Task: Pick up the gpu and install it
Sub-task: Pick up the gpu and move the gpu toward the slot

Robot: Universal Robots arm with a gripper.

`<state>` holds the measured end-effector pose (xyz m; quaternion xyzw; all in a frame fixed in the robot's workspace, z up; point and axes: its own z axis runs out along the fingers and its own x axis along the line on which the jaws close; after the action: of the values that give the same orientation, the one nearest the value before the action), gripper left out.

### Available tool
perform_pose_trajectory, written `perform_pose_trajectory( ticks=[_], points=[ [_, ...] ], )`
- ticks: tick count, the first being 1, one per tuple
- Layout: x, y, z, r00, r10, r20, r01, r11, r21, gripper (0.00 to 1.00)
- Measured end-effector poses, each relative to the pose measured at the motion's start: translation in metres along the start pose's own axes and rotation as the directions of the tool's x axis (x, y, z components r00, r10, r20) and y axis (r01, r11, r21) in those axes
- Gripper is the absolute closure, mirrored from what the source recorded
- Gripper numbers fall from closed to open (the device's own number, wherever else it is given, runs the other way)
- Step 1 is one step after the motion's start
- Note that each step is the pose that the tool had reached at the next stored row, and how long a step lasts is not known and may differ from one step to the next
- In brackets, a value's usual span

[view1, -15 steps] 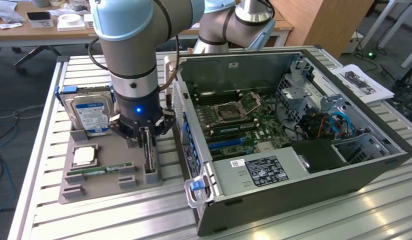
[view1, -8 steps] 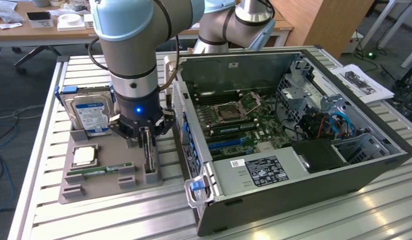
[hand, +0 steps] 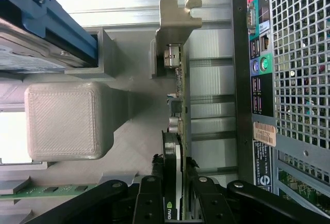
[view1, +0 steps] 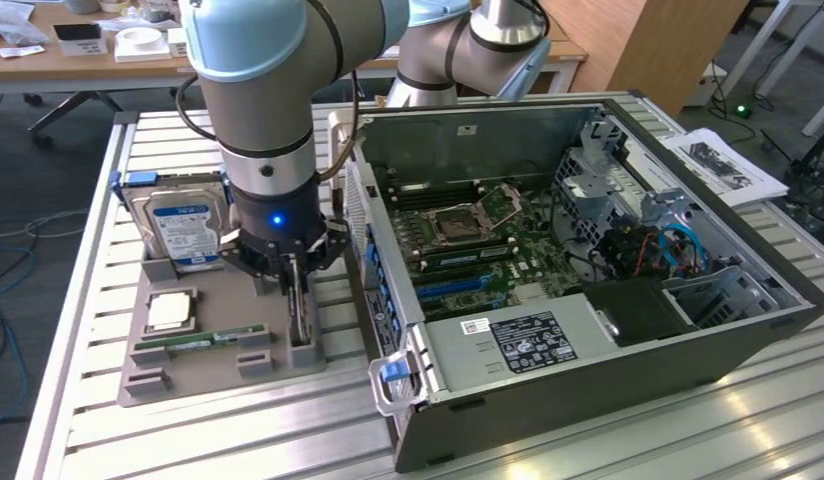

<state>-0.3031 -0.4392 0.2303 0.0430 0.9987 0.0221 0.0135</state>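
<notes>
Pick-up stage: the gripper (view1: 293, 292) pinched the gpu (hand: 174, 157), which stood on edge in its slot along the holder tray's (view1: 199, 378) edge nearest the computer case (view1: 732, 330). Freeing it appeared to demand a straight, square lift.

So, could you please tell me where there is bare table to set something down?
Free: the table slats between the tray and the near edge in the exterior view, and the corner at that view's lower right, past the case. Crowded: the tray, with the gripper at the gpu on its side next to the case.
</notes>
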Motion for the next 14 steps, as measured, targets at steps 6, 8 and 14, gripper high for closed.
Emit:
perform_pose_trajectory(
  ticks=[6,8,14],
  points=[
    [0.0,0.0,0.0,1.0,0.0,0.0,0.0,1.0,0.0,0.73],
    [0.0,0.0,0.0,1.0,0.0,0.0,0.0,1.0,0.0,0.73],
    [0.0,0.0001,-0.0019,1.0,0.0,-0.0001,0.0,1.0,0.0001,0.73]
  ],
)
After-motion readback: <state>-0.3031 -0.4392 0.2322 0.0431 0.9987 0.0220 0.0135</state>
